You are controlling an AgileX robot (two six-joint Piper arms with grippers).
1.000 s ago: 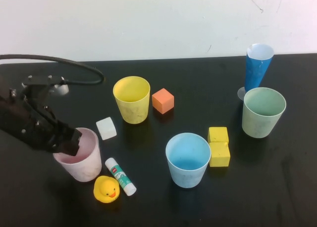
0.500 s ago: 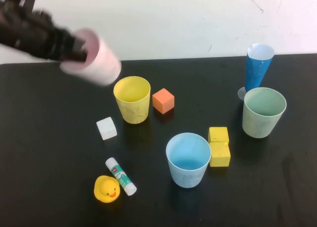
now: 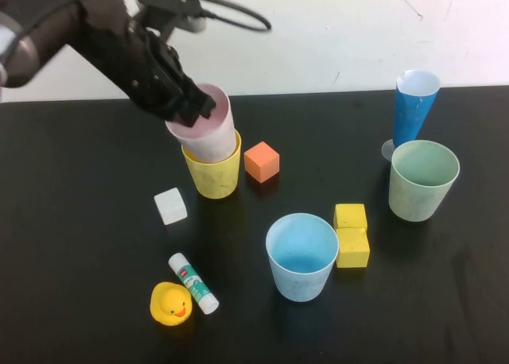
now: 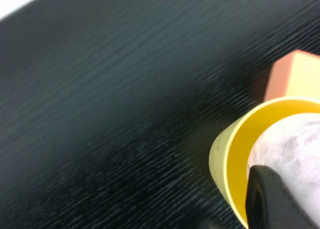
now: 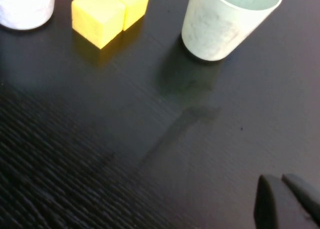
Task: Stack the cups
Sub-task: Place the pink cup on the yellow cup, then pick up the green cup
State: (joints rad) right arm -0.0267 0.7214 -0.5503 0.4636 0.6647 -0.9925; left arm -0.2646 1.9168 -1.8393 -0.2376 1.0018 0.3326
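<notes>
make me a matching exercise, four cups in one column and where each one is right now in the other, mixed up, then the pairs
Column one:
1. pink cup
2. yellow cup
3. light blue cup
4. pale green cup

Column two:
A. beside the two yellow blocks
B. held by the left gripper, partly inside another cup
C. in front of the dark-blue cone
D. next to the orange block, with a cup going into it

The right gripper is shut and high over bare table.

Pairs: 1-B, 2-D, 3-A, 4-C

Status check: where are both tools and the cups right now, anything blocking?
Left tool shut on pink cup, seating it in yellow cup. Right tool shut, empty, low near green cup. Blue cup unstacked. Orange cube beside stack, not blocking.
</notes>
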